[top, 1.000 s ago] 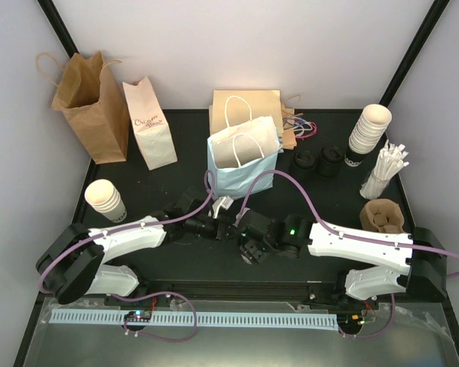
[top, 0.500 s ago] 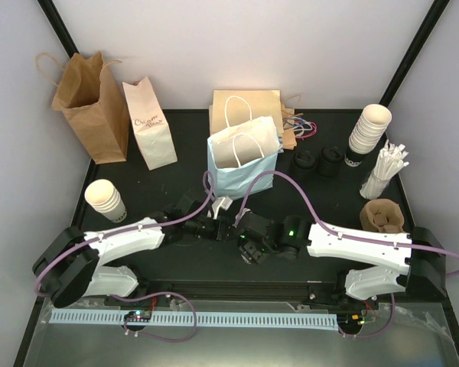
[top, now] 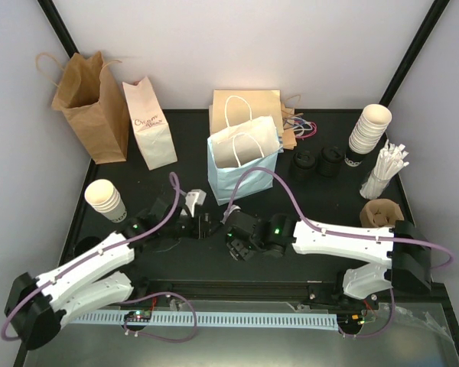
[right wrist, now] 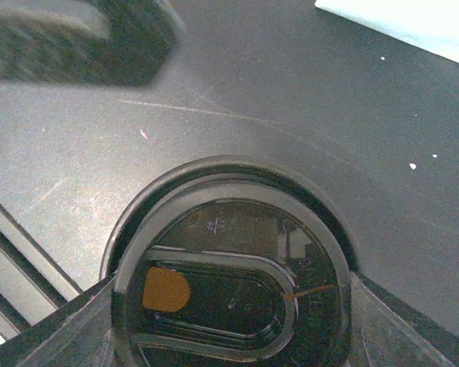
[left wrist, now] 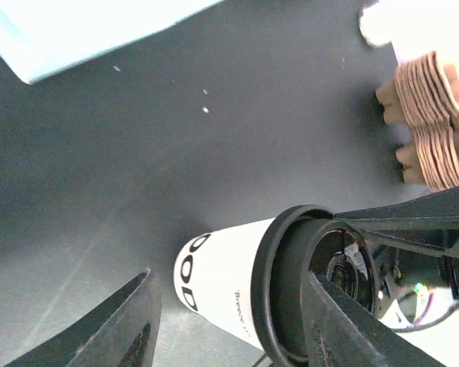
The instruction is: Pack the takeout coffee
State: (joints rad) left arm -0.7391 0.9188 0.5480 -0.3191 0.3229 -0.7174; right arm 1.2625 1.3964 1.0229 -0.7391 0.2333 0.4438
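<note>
Right pincer clamped across lid of takeout coffee — top grip suits lowering into blue bag just behind. Left pincer parted, gripping nothing — leaves room for lift.

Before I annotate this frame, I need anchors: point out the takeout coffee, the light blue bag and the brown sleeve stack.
takeout coffee (left wrist: 222, 269), left wrist view, white side wall.
light blue bag (top: 222, 172), top external view, front face.
brown sleeve stack (top: 380, 217), top external view, top side.
</note>
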